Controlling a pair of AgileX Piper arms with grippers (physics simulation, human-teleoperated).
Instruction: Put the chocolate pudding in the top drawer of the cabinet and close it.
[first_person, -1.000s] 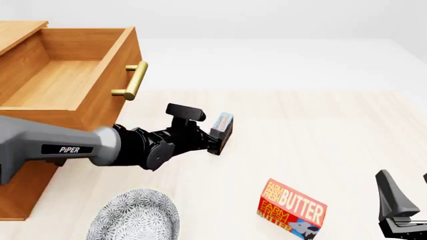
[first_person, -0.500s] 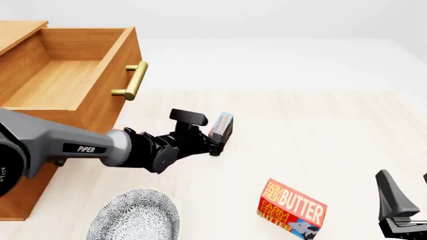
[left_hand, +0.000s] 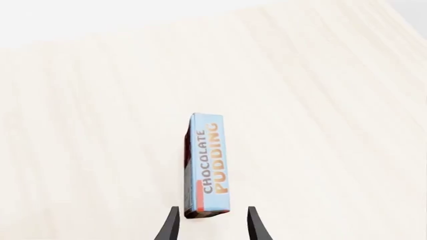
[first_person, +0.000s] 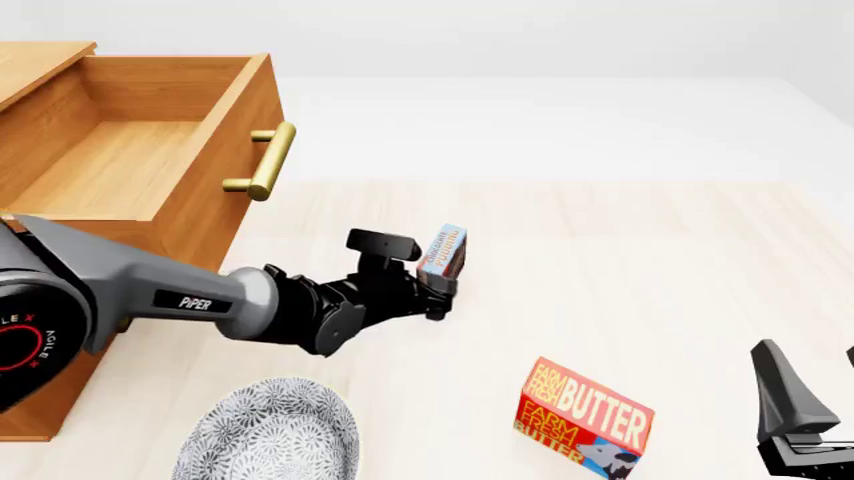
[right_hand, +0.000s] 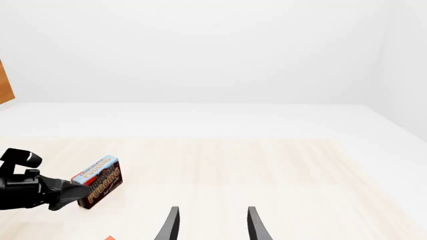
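The chocolate pudding (first_person: 443, 251) stands on edge on the table, a thin light blue and brown box (left_hand: 208, 165). My left gripper (first_person: 435, 291) is open with its fingers on either side of the box's near end; in the left wrist view small gaps show on both sides. From the right wrist view the box (right_hand: 100, 182) and the left gripper (right_hand: 75, 196) appear at the far left. The top drawer (first_person: 127, 165) of the cabinet (first_person: 40, 62) is pulled out, brass handle (first_person: 267, 160) facing the table. My right gripper (first_person: 805, 425) rests open at the front right, holding nothing.
A red Farm Fresh Butter box (first_person: 583, 418) lies near the front edge, right of centre. A patterned grey plate (first_person: 274, 435) sits at the front, below my left arm. The cabinet's edge (right_hand: 5, 82) shows in the right wrist view.
My left arm has reached further to the right and its fingers have closed in around the pudding box's near end. The box and the right arm have stayed put.
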